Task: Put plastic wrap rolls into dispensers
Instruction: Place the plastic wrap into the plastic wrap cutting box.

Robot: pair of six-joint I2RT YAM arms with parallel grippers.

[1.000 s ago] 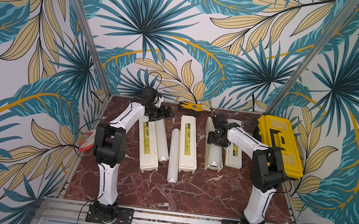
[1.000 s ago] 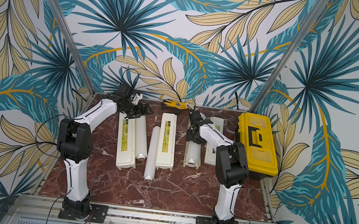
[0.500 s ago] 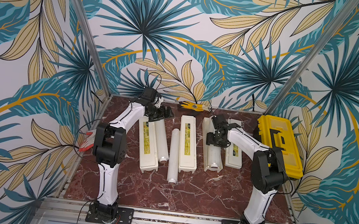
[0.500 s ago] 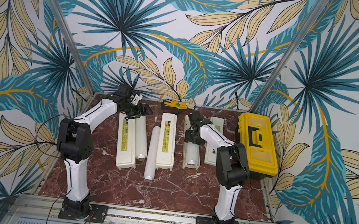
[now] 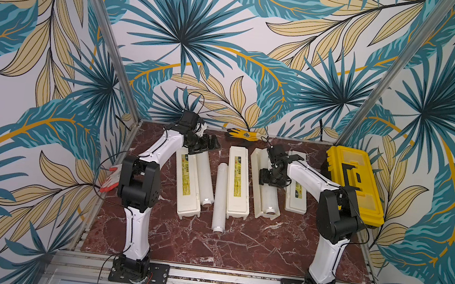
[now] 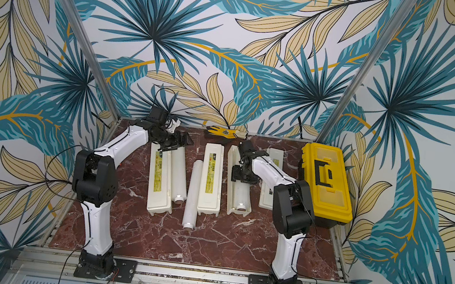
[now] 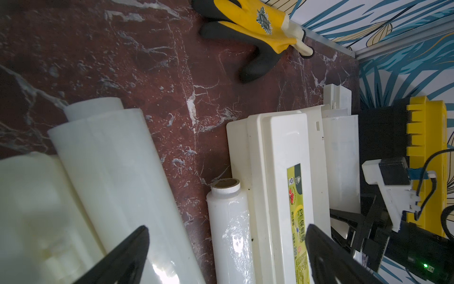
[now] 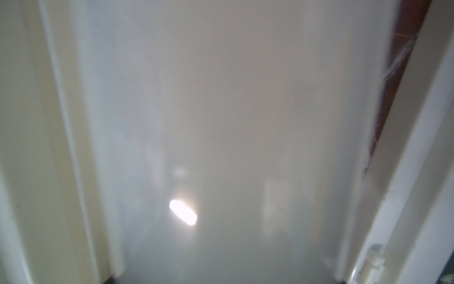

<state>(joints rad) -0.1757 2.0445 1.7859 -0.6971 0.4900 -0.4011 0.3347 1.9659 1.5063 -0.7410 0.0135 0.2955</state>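
Three plastic wrap rolls show in both top views. One roll [image 5: 203,176] lies against a closed dispenser [image 5: 186,183] at the left. My left gripper [image 5: 204,145] hovers open above this roll's far end [image 7: 110,172], holding nothing. A second roll [image 5: 220,198] [image 7: 231,233] lies loose beside the closed middle dispenser [image 5: 239,185]. The third roll [image 5: 268,202] rests in an open dispenser [image 5: 255,181]. My right gripper [image 5: 272,179] is down on that roll, fingers either side, holding it. Its wrist view shows mostly the blurred roll [image 8: 221,123]; the fingers are hidden.
Another labelled cream box [image 5: 296,192] lies under the right arm. A yellow-black toolbox [image 5: 354,182] stands at the right edge. A yellow-black glove [image 5: 246,134] lies at the back wall. An orange-white glove [image 5: 111,177] hangs off the table's left edge.
My right gripper has shifted slightly left and toward the front, and the open dispenser with its roll has slid a little left with it. The left arm has not moved.
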